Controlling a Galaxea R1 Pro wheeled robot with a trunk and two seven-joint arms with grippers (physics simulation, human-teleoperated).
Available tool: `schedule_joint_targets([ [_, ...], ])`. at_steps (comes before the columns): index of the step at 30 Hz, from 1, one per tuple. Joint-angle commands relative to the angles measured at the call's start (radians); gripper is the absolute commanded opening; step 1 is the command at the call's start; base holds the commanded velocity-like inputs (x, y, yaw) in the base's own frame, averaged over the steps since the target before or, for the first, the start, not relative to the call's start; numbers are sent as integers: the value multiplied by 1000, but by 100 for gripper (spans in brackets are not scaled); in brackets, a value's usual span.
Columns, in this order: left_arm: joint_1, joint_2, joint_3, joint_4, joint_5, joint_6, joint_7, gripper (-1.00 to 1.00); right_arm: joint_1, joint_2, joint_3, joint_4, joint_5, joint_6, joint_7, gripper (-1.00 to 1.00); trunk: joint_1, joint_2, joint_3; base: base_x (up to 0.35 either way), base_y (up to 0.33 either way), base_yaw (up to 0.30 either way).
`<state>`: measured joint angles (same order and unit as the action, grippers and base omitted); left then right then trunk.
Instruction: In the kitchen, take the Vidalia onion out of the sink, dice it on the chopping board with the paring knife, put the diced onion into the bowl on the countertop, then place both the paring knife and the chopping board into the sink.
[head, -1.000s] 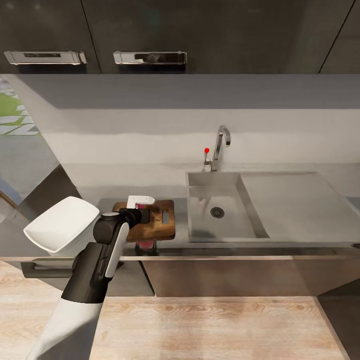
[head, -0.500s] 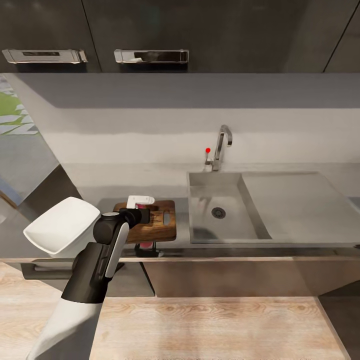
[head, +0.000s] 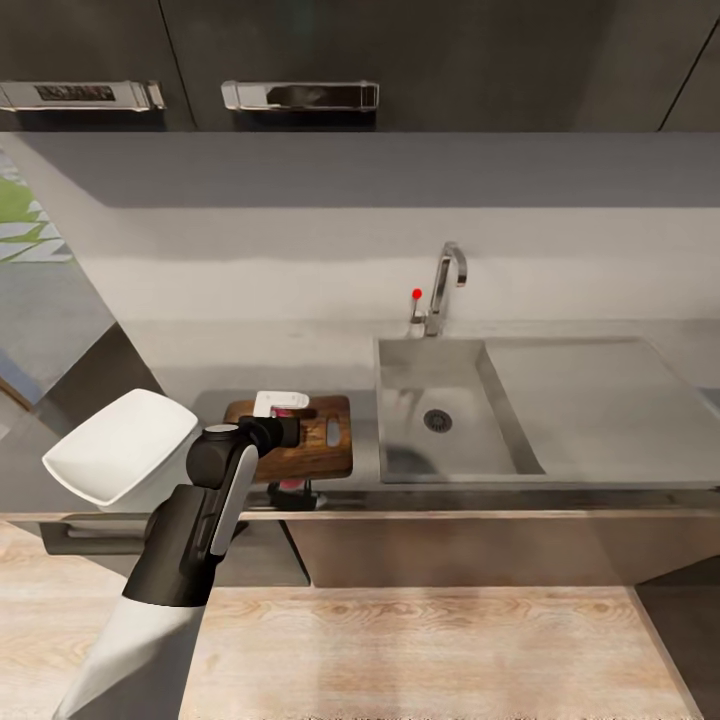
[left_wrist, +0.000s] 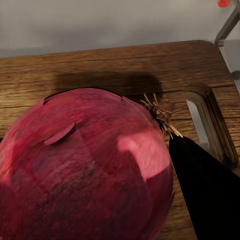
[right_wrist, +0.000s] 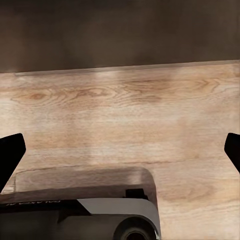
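The onion (left_wrist: 85, 165), dark red with a dry root tuft, sits in the left gripper (head: 290, 432), held just above the chopping board (head: 325, 462); in the left wrist view it crowds the frame with 1 dark finger (left_wrist: 210, 195) against its side, so the gripper is closed around it, though the other finger is hidden behind the bulb. Its root end points toward the board's slot handle (left_wrist: 200, 125), which lies at the board's right short end, the end nearest the sink (head: 440, 420). The board's long axis runs left to right along the counter (head: 280, 355), with the white bowl (head: 120, 445) just to its left at the near edge. The coming move looks like setting the onion down, and it turns on 1 relation: the board lies directly under the gripper, so a straight lowering should do. Whether the onion already touches the wood I cannot tell. The left arm is clearly the nearer one; the right gripper (right_wrist: 120, 150) hangs over the wood floor (right_wrist: 120, 100) with its 2 fingertips spread wide and nothing between them. The paring knife is hard to make out: something reddish shows at the board's near edge beneath the arm, too blocked to identify.
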<state>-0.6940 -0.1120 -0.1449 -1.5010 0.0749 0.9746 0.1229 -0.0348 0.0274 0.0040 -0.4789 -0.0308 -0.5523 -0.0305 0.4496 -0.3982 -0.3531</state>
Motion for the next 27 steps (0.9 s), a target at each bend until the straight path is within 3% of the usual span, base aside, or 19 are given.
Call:
schedule_joint_targets([
  [1,-1,0,-1,-1,8,4,9,-100,0,0,1,0,-3,-3,-2,100,0,-2,-3,0,0,0],
  [27,-1,1,-1,-1,8,4,9,-100,0,0,1,0,-3,-5,-2,100,0,-2,-25,0,0,0],
])
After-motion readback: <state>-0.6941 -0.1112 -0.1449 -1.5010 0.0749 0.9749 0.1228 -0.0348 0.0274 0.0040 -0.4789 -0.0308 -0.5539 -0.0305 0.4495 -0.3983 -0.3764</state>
